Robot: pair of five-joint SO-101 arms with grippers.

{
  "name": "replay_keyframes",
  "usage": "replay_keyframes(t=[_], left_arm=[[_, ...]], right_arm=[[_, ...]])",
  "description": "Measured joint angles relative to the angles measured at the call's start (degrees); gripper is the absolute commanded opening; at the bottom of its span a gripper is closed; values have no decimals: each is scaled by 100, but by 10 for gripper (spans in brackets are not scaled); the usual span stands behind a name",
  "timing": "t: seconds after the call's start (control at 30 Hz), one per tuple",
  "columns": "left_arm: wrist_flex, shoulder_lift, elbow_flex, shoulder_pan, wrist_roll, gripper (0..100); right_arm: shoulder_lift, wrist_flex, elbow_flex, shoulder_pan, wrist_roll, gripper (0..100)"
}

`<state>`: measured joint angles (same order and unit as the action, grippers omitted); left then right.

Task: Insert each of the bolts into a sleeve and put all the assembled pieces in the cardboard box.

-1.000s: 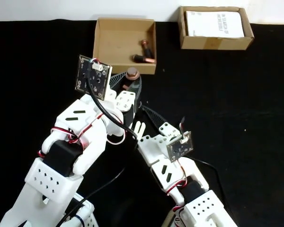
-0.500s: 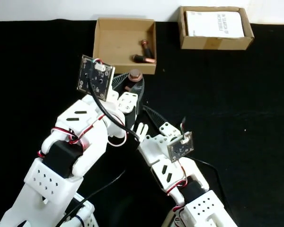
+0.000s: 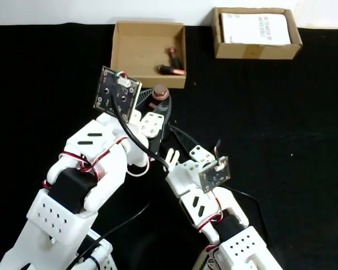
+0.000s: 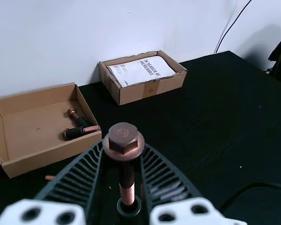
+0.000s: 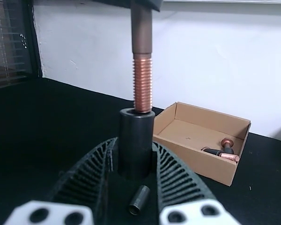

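Meeting tip to mouth, the left gripper [image 4: 123,161] pinches a copper bolt [image 4: 124,140] by its shank just under the hex head, while the right gripper [image 5: 136,157] is clamped around a black sleeve [image 5: 136,136] directly beyond the bolt's threaded end. Bolt and sleeve share one long axis, with the threads just entering the bore, so the coming move looks like a straight push along that line. The cardboard box [image 3: 119,50] lies just past the left gripper's fingertips, nearer to it than to the right gripper.

The count is one bolt held and one sleeve held. Two assembled pieces [image 3: 172,70] rest in the box, and one loose sleeve [image 5: 138,206] lies on the table beneath the right gripper's fingers. A second box [image 3: 253,50] holding a booklet sits well apart.
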<state>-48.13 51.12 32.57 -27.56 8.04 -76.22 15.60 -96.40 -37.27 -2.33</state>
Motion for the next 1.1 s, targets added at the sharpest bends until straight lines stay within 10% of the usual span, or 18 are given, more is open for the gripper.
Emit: replay_keyframes(t=[0.6, 1.1], left_arm=[[-79, -308, 132, -70, -18, 28], [-1873, -404, -334, -53, 914, 214]], right_arm=[[-18, 18, -9, 18, 9, 6], [-18, 9, -9, -9, -281, 6]])
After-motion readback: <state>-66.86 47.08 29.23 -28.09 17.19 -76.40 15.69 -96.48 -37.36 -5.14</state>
